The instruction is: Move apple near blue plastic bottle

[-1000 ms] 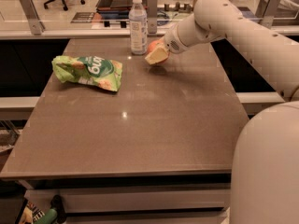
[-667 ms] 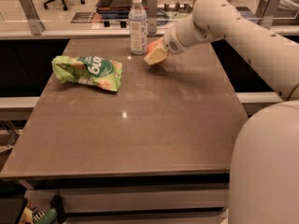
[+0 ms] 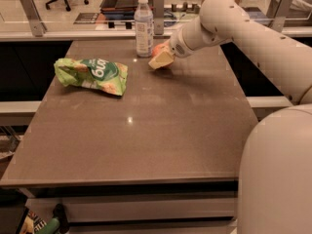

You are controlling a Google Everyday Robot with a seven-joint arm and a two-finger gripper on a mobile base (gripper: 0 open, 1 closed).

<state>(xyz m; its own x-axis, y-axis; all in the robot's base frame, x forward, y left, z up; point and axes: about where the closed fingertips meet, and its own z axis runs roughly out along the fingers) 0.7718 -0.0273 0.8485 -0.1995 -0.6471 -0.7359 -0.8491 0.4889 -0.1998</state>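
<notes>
The apple (image 3: 157, 48) is at the far end of the table (image 3: 161, 145), just to the right of the blue plastic bottle (image 3: 143, 26), which stands upright. You see only a small red-orange part of the apple, because the pale tip of the gripper (image 3: 161, 57) lies in front of it and covers the rest. The gripper touches the apple low over the tabletop, but you cannot tell if it grips the fruit or only rests against it. Further left, well apart from both, a green snack bag (image 3: 92, 74) lies flat.
</notes>
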